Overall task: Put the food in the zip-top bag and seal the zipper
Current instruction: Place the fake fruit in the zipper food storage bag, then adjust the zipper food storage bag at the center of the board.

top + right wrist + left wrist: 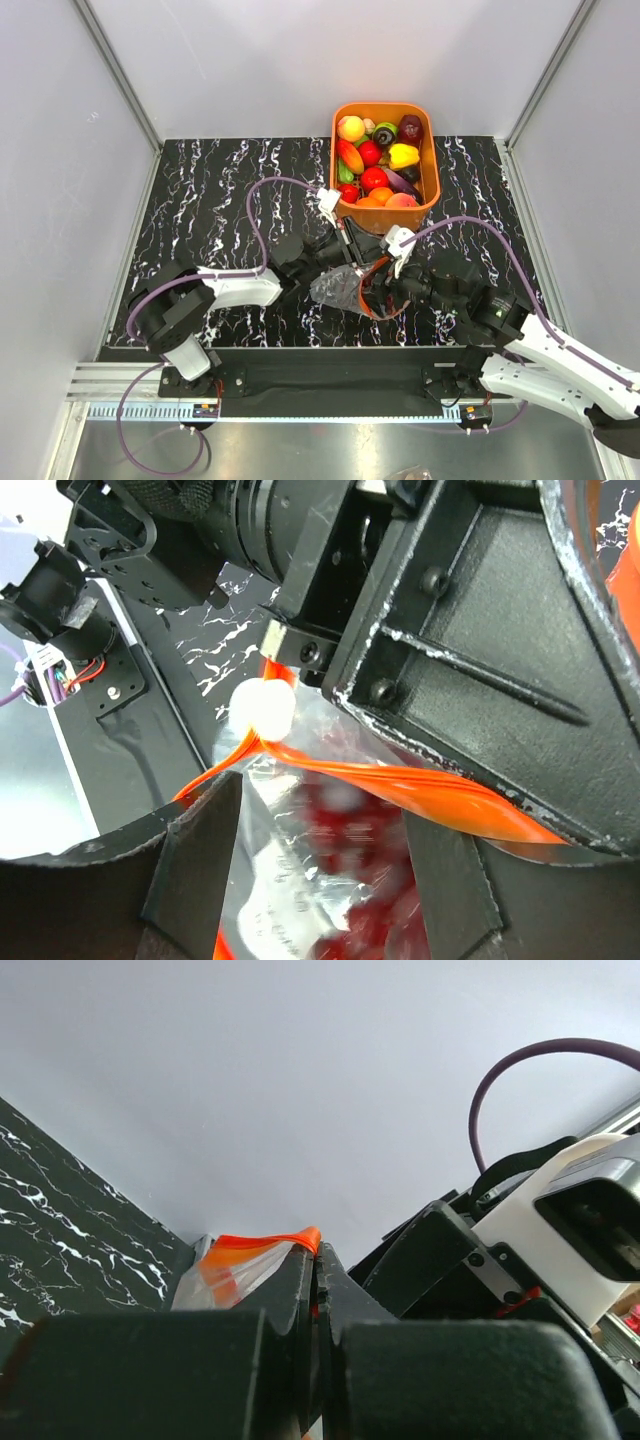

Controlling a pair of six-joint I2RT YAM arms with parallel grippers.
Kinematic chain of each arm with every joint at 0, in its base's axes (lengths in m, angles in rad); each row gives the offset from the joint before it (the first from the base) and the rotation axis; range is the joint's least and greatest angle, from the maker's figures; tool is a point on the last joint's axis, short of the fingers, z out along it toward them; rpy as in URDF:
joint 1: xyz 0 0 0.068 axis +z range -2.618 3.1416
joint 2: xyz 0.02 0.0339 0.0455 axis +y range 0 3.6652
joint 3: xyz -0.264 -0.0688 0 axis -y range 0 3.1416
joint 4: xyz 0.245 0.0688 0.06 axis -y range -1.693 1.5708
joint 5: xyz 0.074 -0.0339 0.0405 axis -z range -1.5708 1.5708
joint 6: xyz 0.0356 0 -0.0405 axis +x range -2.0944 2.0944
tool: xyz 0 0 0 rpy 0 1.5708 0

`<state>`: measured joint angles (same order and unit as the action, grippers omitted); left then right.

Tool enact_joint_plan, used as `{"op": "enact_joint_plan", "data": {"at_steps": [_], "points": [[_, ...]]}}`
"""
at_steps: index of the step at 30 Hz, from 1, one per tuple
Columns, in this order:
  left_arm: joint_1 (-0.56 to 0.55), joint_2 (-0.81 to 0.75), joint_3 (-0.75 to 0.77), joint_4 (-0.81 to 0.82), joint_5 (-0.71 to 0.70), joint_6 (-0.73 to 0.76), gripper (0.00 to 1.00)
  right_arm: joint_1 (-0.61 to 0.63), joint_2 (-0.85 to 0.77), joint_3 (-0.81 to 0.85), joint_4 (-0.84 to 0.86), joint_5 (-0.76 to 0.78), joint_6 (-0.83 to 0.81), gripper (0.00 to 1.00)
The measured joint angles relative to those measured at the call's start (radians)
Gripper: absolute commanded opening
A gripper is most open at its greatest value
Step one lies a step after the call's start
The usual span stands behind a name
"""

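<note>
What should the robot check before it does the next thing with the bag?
1. Left claw pinching the zipper strip: ok, it is shut on it.
2. Food inside the bag: ok, red food shows through the plastic, too blurred to name.
3. Zipper closed: not ok, the strip splits apart beside the white slider.
4. Right claw on the slider: not ok, it is open and the slider lies ahead of its fingers.
5. Basket emptied: not ok, many toy foods lie in it.
</note>
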<state>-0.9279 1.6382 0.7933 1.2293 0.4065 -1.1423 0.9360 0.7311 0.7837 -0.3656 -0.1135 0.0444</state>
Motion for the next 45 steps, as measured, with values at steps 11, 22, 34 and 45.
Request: {"op": "enact_joint_plan", "data": {"at_steps": [11,22,34,45], "points": [[0.063,-0.152,-0.046,-0.001,0.066,0.014,0.00,0.000,-0.020,0.086,-0.076,0.118,0.068,0.53],[0.054,-0.475,-0.055,-0.433,0.050,0.422,0.00,0.000,0.076,0.218,-0.203,0.293,0.221,0.53],[0.013,-0.562,-0.037,-1.044,-0.119,0.686,0.00,-0.001,0.326,0.235,-0.228,0.321,0.333,0.55],[0.005,-0.752,-0.158,-1.150,-0.174,0.711,0.00,-0.027,0.426,0.241,-0.232,0.264,0.320,0.69]]}}
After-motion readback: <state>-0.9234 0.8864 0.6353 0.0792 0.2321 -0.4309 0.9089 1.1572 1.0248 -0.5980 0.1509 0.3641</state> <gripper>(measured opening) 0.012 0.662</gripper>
